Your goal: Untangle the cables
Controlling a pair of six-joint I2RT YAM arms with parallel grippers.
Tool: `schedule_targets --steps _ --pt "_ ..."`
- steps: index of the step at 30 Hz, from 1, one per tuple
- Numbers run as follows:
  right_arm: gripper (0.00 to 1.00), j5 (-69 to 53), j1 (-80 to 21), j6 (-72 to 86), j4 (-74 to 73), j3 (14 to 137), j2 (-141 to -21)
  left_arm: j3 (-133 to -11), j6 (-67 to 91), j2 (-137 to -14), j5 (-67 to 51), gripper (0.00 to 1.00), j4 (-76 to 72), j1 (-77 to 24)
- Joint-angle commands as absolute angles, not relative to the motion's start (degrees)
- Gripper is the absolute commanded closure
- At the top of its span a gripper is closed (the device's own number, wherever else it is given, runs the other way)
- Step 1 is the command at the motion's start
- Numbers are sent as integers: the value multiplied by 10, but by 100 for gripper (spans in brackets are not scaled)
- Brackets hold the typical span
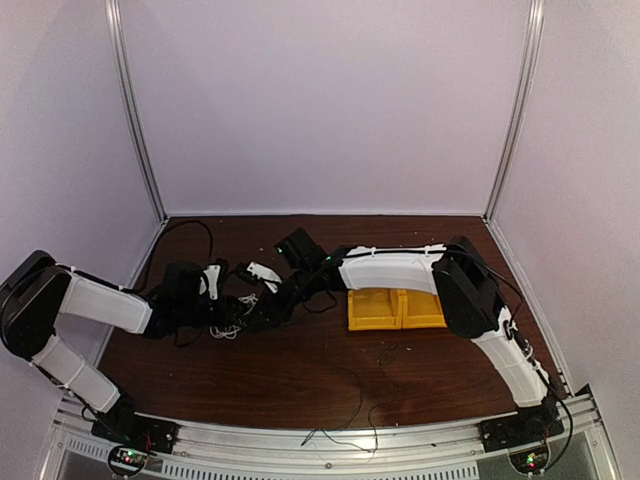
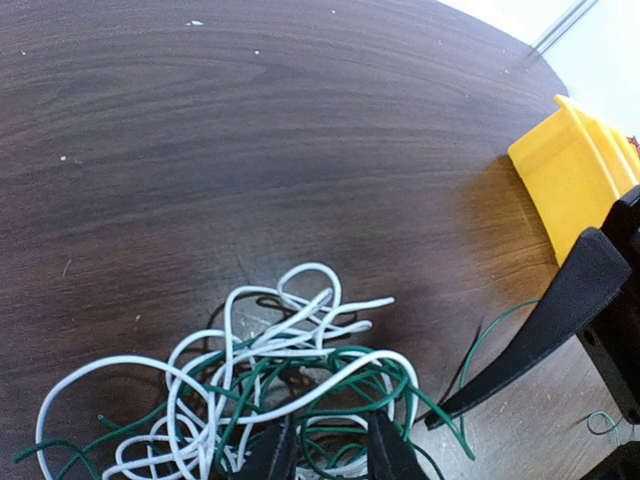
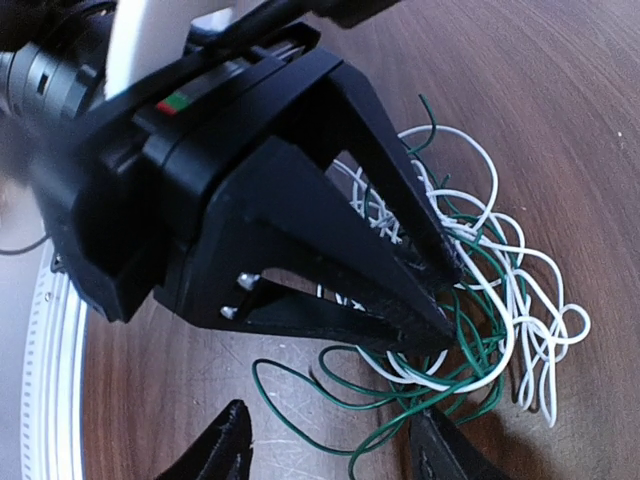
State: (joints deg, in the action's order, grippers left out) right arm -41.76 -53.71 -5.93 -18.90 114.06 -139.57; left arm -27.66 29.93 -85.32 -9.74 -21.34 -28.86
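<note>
The cables [image 2: 262, 385] are a tangle of thin white and green wires on the dark wood table; no red or black strand shows. My left gripper [image 2: 328, 455] has its jaws narrowly apart with several strands pinched between them at the bundle's near edge. In the right wrist view the cables [image 3: 505, 300] spill out past the left gripper [image 3: 445, 310], whose tips meet on them. My right gripper [image 3: 335, 450] is open, straddling a loose green loop [image 3: 300, 400] right beside the left gripper. From above, both grippers [image 1: 232, 305] [image 1: 272, 300] meet over the cables [image 1: 238, 322].
Two yellow bins [image 1: 395, 308] stand just right of the grippers, and one bin [image 2: 575, 180] shows in the left wrist view. A right finger [image 2: 545, 325] reaches in beside the bundle. A separate thin wire [image 1: 350, 405] lies near the table's front edge.
</note>
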Motion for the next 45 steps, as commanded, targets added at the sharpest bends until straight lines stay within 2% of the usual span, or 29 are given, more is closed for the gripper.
schedule_targets --steps 1,5,7,10,12,15,17,23,29,30,33,45 --pt "48 -391 -536 -1 -145 1147 -1412 -268 303 -854 -108 78 -245 -284" --pt "76 -373 -535 22 -130 1131 -1402 -262 303 -845 -107 85 -245 -284" --pt "86 -355 -535 25 -127 1126 -1397 -260 303 -842 -106 86 -245 -284" --pt "94 -345 -534 28 -128 1127 -1395 -256 304 -838 -104 92 -249 -284" --pt "91 -341 -534 31 -129 1127 -1396 -252 307 -836 -104 93 -253 -284" --pt "69 -348 -535 34 -137 1131 -1403 -248 309 -835 -103 93 -257 -284" --pt "66 -345 -535 35 -137 1129 -1407 -246 310 -833 -103 93 -260 -284" --pt "77 -349 -535 33 -141 1137 -1419 -245 309 -826 -101 96 -258 -284" --pt "79 -368 -535 44 -147 1151 -1430 -244 311 -830 -99 98 -265 -284" --pt "82 -366 -535 42 -151 1155 -1433 -244 313 -832 -101 99 -267 -284" --pt "100 -368 -534 39 -163 1158 -1433 -242 316 -836 -100 100 -273 -284" --pt "100 -528 -538 -27 -188 1058 -1204 -240 306 -868 -69 100 -286 -282"
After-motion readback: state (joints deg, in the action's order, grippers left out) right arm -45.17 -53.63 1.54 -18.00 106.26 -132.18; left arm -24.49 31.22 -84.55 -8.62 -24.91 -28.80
